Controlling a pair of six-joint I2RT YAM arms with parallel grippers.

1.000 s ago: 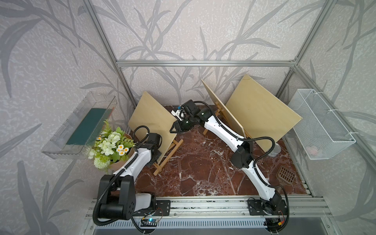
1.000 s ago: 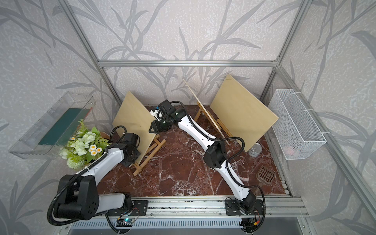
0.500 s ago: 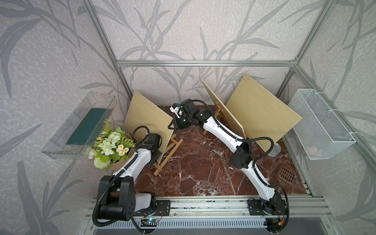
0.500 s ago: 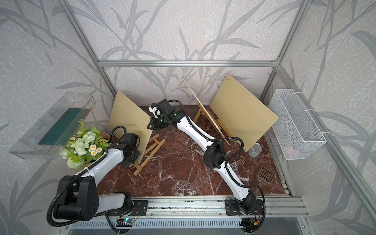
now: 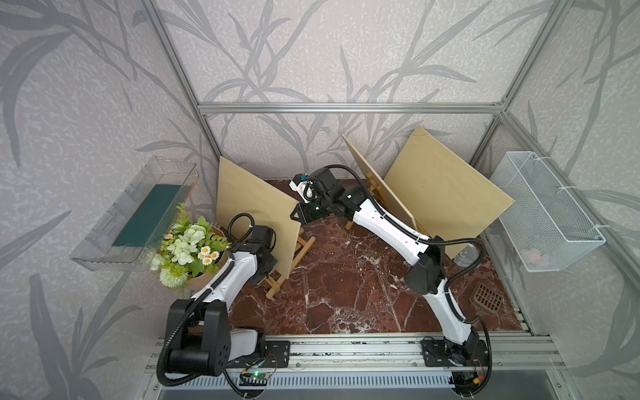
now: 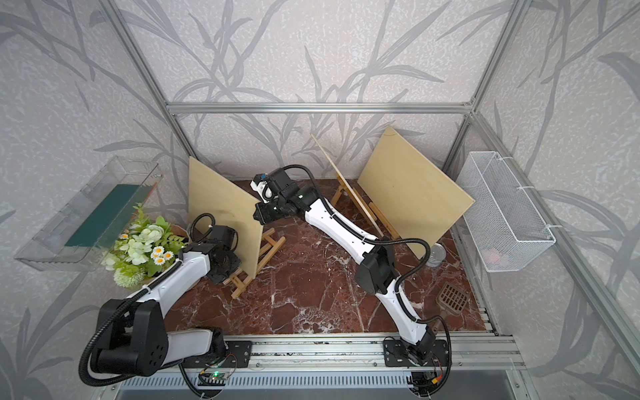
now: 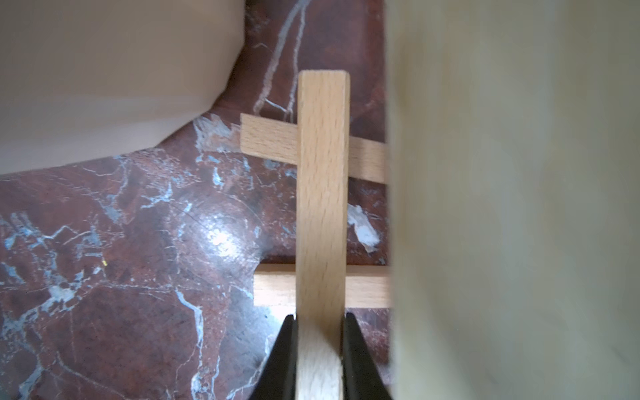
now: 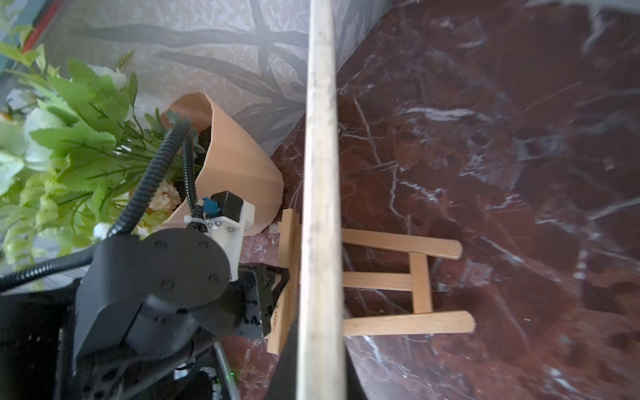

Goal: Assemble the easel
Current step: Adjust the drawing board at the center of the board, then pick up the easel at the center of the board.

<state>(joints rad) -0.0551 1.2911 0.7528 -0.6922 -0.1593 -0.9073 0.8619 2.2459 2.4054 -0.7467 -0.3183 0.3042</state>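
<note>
step in hand, as i judge it: seating the board (image 5: 254, 211) on the easel (image 5: 294, 258), at the left of the marble table (image 5: 346, 298).

my left pincer (image 7: 320, 317) is nearly closed. both jaws sit tight vs the flanks of a wooden strut (image 7: 322, 194) of the easel w/ no gap showing, so i've got it pinned. two crossbars run under the strut, and the board's pale face is just beside it in that wrist view.

my right pincer (image 8: 320, 374) is closed down to the board's thickness, w/ the thin edge running out between the jaws. in a top view the right pincer (image 5: 298, 215) sits at the board's upper corner, the one nearest the table's middle. the board stands steep, lower edge down by the easel's frame. whether it's really in the ledge i can't tell, b/c the board itself hides it.

nxt move, prob:
- ease the board back onto the frame, strut held fixed so the easel doesn't skate on the glossy marble
- open the right pincer slowly and check the board rests on its own
- let go of the strut last

risk: the board is big vs a small easel, so top-heavy. a quick release could tip the lot toward the flower vase (image 5: 187, 242) just beside my left arm. the second board (image 5: 360, 156) at the back is well apart, no issue.
</note>
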